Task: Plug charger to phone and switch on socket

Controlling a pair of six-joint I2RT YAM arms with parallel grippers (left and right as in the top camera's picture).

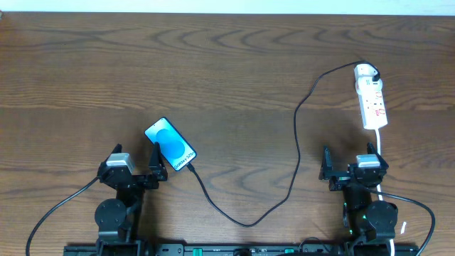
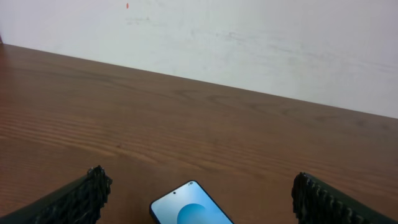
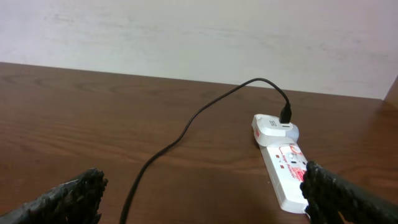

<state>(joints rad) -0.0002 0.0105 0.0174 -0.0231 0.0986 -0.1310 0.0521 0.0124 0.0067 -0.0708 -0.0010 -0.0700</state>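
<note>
Item, bench [image 1: 227, 64]: dark wood-grain top, pale wall behind its far edge. Item, phone [image 1: 170, 145]: blue screen up, lying askew left of centre and nearer the near edge than the far one, white strip at its end towards the near edge. Item, socket [image 1: 372, 99]: white strip with red markings, lying lengthwise close to the right edge near the far right corner, rounded end towards the far edge; switch position not legible. Item, white cord [image 1: 379, 139]: leaves the socket's near end and runs towards the near edge. Item, charger [image 1: 296, 142]: thin black cable, one end entering a white adapter [image 3: 273, 127] on the socket's rounded end, then looping left, down the middle-right of the bench, curving by the near edge and rising to the phone's near short end; whether the tip is seated cannot be told. Item, left end effector [image 1: 135, 148]: released, fingers [image 2: 81, 196] spread wide, low over the bench by the near left, the phone lying outside the gap between them ungrasped. Item, right end effector [image 1: 347, 153]: released, spread, empty, near the near right corner, well short of the socket
</note>
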